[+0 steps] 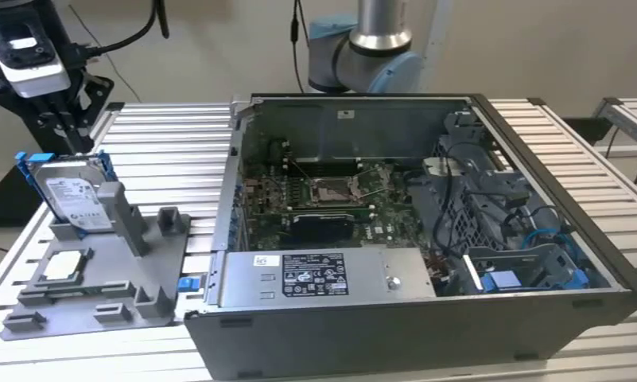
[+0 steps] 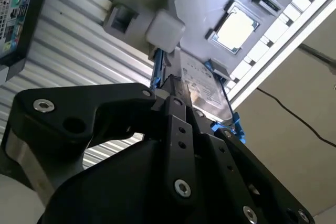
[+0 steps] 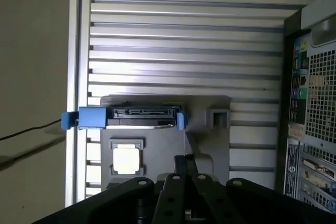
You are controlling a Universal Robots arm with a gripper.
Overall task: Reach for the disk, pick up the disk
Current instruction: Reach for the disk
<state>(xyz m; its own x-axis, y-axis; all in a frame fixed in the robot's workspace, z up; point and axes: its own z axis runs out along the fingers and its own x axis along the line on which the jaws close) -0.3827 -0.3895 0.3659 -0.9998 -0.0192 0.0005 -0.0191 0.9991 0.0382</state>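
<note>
1. Gripper (image 1: 72, 142) at the exterior view's far left, hanging just above the top edge of the disk (image 1: 74, 195). We cannot tell whether it touches the drive, but the claw is together.
2. The disk stands on edge in a slot at the back of the grey fixture (image 1: 106, 278). Its white label faces the exterior camera, with a blue rail on each side. In the first wrist view the disk (image 3: 140, 115) shows edge-on, held in the same fixture.
3. A square silver chip (image 1: 64, 267) lies flat in a recess of the fixture, nearer the exterior camera than the disk and apart from it.
4. A small blue bracket (image 1: 188, 282) sits just beside the fixture's right edge, between the fixture and the computer case (image 1: 329, 350).
5. The case lies open on its side, motherboard (image 1: 318, 199) exposed, with blue cables at its right end.
6. The arm's base (image 1: 366, 40) rises behind the case.
7. We note that everything rests on a slatted metal table (image 1: 180, 135).
</note>
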